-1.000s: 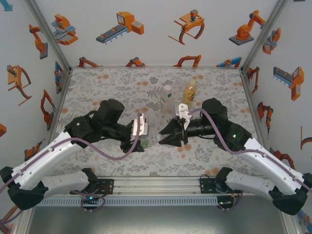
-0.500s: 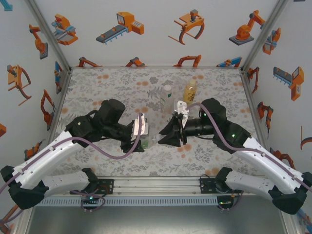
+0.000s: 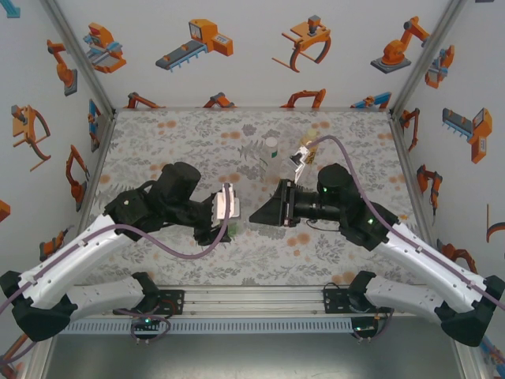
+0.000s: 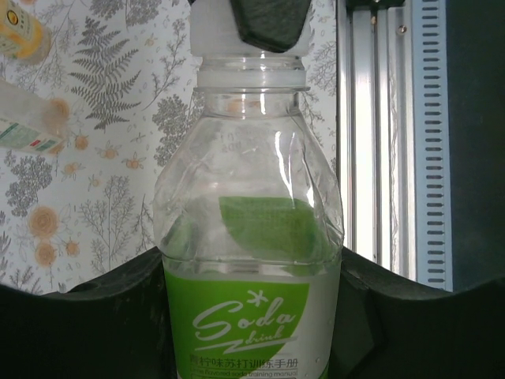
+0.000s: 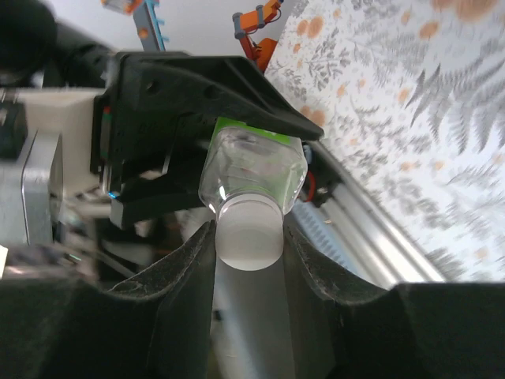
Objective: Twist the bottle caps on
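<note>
My left gripper (image 4: 251,316) is shut on the squat green-tinted bottle (image 4: 248,229), holding it by its green "Soda" label. A whitish cap (image 5: 248,235) sits on that bottle's neck (image 5: 252,170). My right gripper (image 5: 248,227) is shut on the cap, one finger on each side. From above, the left gripper (image 3: 227,224) and the right gripper (image 3: 254,216) meet at the table's middle. The clear bottle (image 3: 271,158) and the amber bottle (image 3: 308,148) stand behind them, the amber one partly hidden by my right wrist.
The flowered table top (image 3: 173,138) lies bare to the left and behind. A metal rail (image 3: 252,300) runs along the near edge. Printed walls (image 3: 237,47) close in the back and both sides.
My right wrist has rolled, swinging its white camera mount up toward the amber bottle, and its fingertips have edged down onto the bottle's mouth. The left arm has held still.
</note>
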